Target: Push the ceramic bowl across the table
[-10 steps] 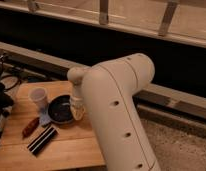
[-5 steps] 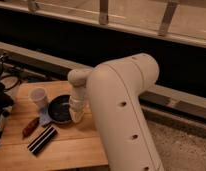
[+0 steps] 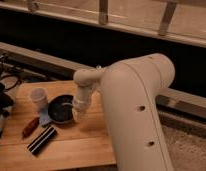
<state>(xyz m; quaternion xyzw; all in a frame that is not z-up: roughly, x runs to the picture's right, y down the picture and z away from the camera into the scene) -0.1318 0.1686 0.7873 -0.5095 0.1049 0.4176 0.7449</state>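
Note:
The black ceramic bowl (image 3: 60,109) sits on the light wooden table (image 3: 76,145), left of middle. My gripper (image 3: 76,116) hangs at the end of the white arm and sits at the bowl's right rim, touching or nearly touching it. The arm's wrist hides the fingers. The small white cup (image 3: 38,97) stands just left of the bowl.
A red object (image 3: 30,126) and a black striped bar (image 3: 42,139) lie on the table in front of the bowl. A small blue thing (image 3: 44,119) lies by the bowl's left edge. Dark equipment with cables (image 3: 3,95) stands at the far left. My large white arm (image 3: 138,115) covers the table's right side.
The arm's wrist has shifted slightly right and up, still by the bowl's right rim. The bowl and cup stand about where they were.

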